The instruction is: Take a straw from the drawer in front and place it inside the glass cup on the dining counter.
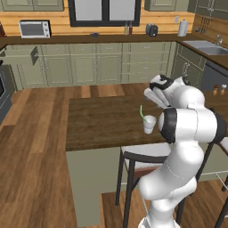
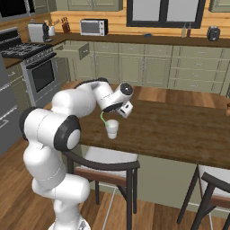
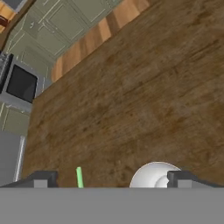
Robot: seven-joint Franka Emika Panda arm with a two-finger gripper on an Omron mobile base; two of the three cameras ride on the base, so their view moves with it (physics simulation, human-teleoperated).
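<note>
Hanging above the dining counter [image 1: 102, 122], I note its dark plank top carrying the whole work area, with two chairs tucked along the near edge; one chair [image 2: 108, 168] sits at about 6 o'clock from the cup in the right base view. Across the floor, the drawer [image 2: 72, 50] stands pulled out of the wall cabinets at roughly 10 o'clock in that view, beside the stove [image 2: 38, 72]. A microwave [image 2: 93, 27] sits on the wall counter at 12 o'clock.

The gripper [image 2: 124, 109] hovers just above the glass cup [image 2: 112, 129], fingers spread wide and holding nothing. In the hand view the cup's rim appears at 5 o'clock, beside one dark fingertip [image 3: 186, 178], and the straw [image 3: 79, 176] rises between the two tips without touching either.

The straw [image 1: 142, 111] is already in the cup [image 1: 149, 124], leaning toward 11 o'clock in the left base view, its upper end well above the rim. I judge the placing done.

Risks from here:
- The straw's free end lies between my open fingers. A sideways withdrawal could catch it and flick it out.
- The cup is small and light-looking. A low or tilted departure could clip the rim and tip it.
- The cup stands near the counter's near edge, so a knock toward 6 o'clock could send it to the floor.

Nothing stands directly above me, so a straight rise looks like the safest exit.
</note>
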